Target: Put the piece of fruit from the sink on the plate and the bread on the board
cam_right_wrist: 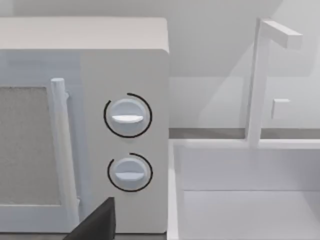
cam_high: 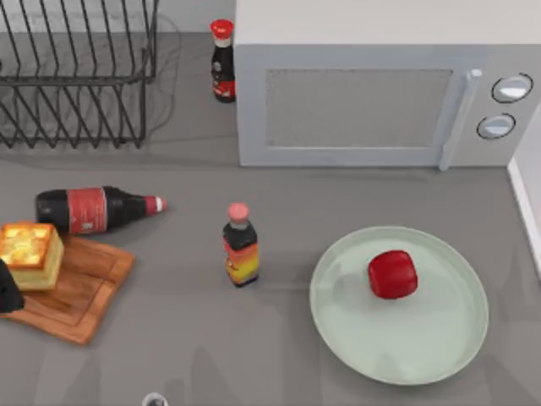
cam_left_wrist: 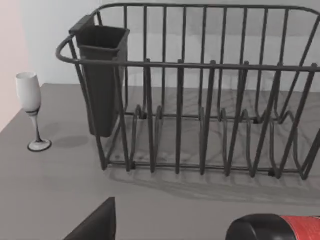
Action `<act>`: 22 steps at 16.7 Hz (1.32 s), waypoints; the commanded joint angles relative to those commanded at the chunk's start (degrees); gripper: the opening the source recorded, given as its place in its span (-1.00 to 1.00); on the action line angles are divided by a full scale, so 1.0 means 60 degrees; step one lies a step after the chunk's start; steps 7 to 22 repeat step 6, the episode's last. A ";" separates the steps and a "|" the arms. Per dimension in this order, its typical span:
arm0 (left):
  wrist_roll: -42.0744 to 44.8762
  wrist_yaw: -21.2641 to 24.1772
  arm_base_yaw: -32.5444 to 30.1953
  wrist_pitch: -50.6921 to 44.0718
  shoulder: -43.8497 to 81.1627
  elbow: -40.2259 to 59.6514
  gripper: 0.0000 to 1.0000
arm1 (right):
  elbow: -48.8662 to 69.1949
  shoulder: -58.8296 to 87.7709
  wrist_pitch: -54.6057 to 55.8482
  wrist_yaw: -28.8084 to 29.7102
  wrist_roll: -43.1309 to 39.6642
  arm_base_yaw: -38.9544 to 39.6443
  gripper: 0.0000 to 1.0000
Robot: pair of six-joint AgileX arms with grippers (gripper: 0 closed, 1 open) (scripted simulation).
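The grey counter runs the full width under me, matte and plain, with soft shadows near its front edge. At the back a pale wall closes it off. A white microwave stands at the back right, door shut, two round dials stacked beside its handle. Just right of it, the white sink sits with its thin square tap rising from the rear rim. A dark wire dish rack fills the back left corner, a dark cutlery cup hung on one end, and a white wine glass stands near it.

The piece of fruit sits on the plate, right of centre on the counter. The bread rests on the board at the left edge. A cola bottle lies on its side just behind the board, a small sauce bottle stands upright mid-counter, and another dark bottle stands beside the microwave's left corner.

My left gripper shows as a dark tip at the far left, held in the air above the counter; whether its jaws are apart or closed I cannot tell. My right wrist faces the microwave and sink, and again I cannot tell how those jaws stand.
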 joint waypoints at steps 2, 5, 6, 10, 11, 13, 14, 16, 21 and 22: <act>0.0016 0.0119 -0.0183 0.0388 -0.0803 -0.0448 1.00 | 0.0000 0.0000 0.0000 0.0000 0.0000 0.0000 1.00; 0.0033 0.0211 -0.0331 0.0583 -0.1243 -0.0705 1.00 | 0.0000 0.0000 0.0000 0.0000 0.0000 0.0000 1.00; 0.0033 0.0211 -0.0331 0.0583 -0.1243 -0.0705 1.00 | 0.0000 0.0000 0.0000 0.0000 0.0000 0.0000 1.00; 0.0033 0.0211 -0.0331 0.0583 -0.1243 -0.0705 1.00 | 0.0000 0.0000 0.0000 0.0000 0.0000 0.0000 1.00; 0.0033 0.0211 -0.0331 0.0583 -0.1243 -0.0705 1.00 | 0.0000 0.0000 0.0000 0.0000 0.0000 0.0000 1.00; 0.0033 0.0211 -0.0331 0.0583 -0.1243 -0.0705 1.00 | 0.0000 0.0000 0.0000 0.0000 0.0000 0.0000 1.00; 0.0033 0.0211 -0.0331 0.0583 -0.1243 -0.0705 1.00 | 0.0000 0.0000 0.0000 0.0000 0.0000 0.0000 1.00; 0.0033 0.0211 -0.0331 0.0583 -0.1243 -0.0705 1.00 | 0.0000 0.0000 0.0000 0.0000 0.0000 0.0000 1.00; 0.0033 0.0211 -0.0331 0.0583 -0.1243 -0.0705 1.00 | 0.0000 0.0000 0.0000 0.0000 0.0000 0.0000 1.00; 0.0033 0.0211 -0.0331 0.0583 -0.1243 -0.0705 1.00 | 0.0000 0.0000 0.0000 0.0000 0.0000 0.0000 1.00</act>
